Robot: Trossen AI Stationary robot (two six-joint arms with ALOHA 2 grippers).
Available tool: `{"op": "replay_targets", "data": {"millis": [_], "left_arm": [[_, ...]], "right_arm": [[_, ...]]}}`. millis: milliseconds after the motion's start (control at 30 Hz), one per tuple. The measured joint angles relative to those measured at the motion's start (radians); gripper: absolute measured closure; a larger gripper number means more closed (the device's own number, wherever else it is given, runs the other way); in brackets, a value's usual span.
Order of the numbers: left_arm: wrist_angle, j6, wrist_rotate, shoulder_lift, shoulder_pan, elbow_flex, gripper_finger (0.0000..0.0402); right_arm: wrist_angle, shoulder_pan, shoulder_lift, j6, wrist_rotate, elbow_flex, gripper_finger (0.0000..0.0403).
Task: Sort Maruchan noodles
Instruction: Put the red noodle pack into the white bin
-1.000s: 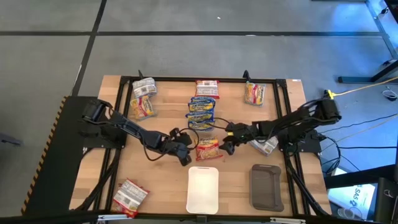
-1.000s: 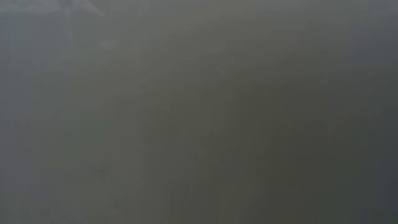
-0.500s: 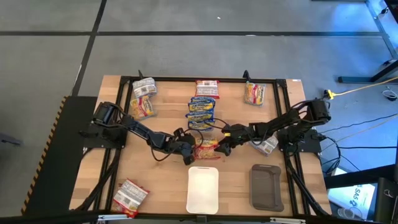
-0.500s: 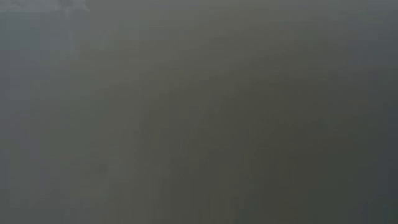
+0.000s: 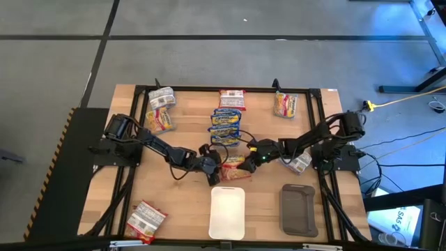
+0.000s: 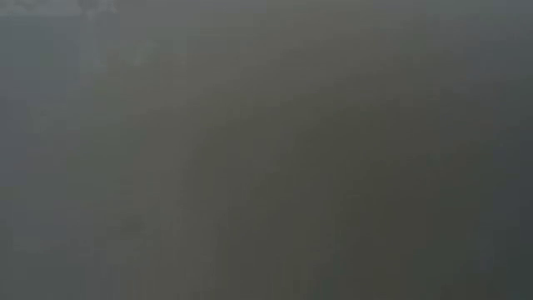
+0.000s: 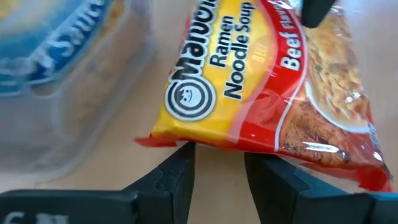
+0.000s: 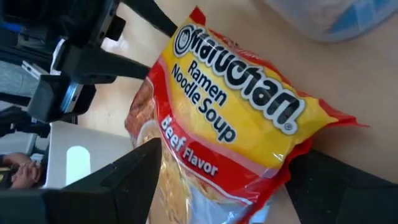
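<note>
1. Right now I have both arms meeting at the middle of the worktop (image 5: 174, 202) over one red-and-yellow beef noodle packet (image 5: 233, 164).
2. My left gripper (image 5: 214, 166) is at the packet's left edge. In the left wrist view its jaws are slightly spread, with the packet's (image 7: 273, 93) yellow edge lying just over the gap; I cannot tell whether they pinch it.
3. My right gripper (image 5: 252, 160) is at the packet's right edge. In the right wrist view its jaws stand wide apart on either side of the packet's (image 8: 230, 124) red end, not closed on it.
4. A white tray (image 5: 227, 211) lies just in front of that packet, with a dark grey tray (image 5: 298, 209) to its right.
5. A stack of blue packets (image 5: 226, 125) sits just behind the grippers, and a red one (image 5: 232, 99) lies beyond it at the far edge.
6. More packets lie far left (image 5: 159, 110), far right (image 5: 285, 104), at the near-left corner (image 5: 145, 219), and one under the right arm (image 5: 300, 162).
7. My low view shows only a dull grey blur.
</note>
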Motion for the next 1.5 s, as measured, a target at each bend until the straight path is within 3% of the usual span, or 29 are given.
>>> {"op": "replay_targets", "data": {"millis": [233,467,733,900,1133,1267,1500], "left_arm": [[0.005,-0.010,0.005,0.000,0.000,0.000,0.0266],[-0.008,-0.027,-0.014,-0.039,-0.022,0.003,0.0266],[-0.010,-0.047,-0.015,-0.039,0.003,0.002,0.0266],[0.010,-0.051,-0.013,-0.039,0.005,0.013,0.0266],[0.006,-0.053,-0.011,-0.043,0.001,0.030,0.0266],[-0.105,-0.081,-0.009,-0.112,-0.017,0.032,0.0266],[-0.319,-0.132,-0.040,-0.286,-0.111,0.031,0.0267]], "right_arm": [[0.034,-0.001,0.004,-0.054,0.019,0.000,0.0112],[0.035,0.000,0.002,-0.085,-0.064,0.002,0.0112],[0.114,0.005,0.001,-0.152,0.013,0.003,0.0115],[0.123,0.035,0.000,-0.295,-0.022,0.004,0.0156],[0.122,0.046,0.000,-0.397,-0.033,0.005,0.0260],[0.112,0.046,-0.011,-0.451,-0.040,0.005,0.0316],[-0.027,0.046,-0.153,-0.531,-0.001,0.008,0.0315]]}}
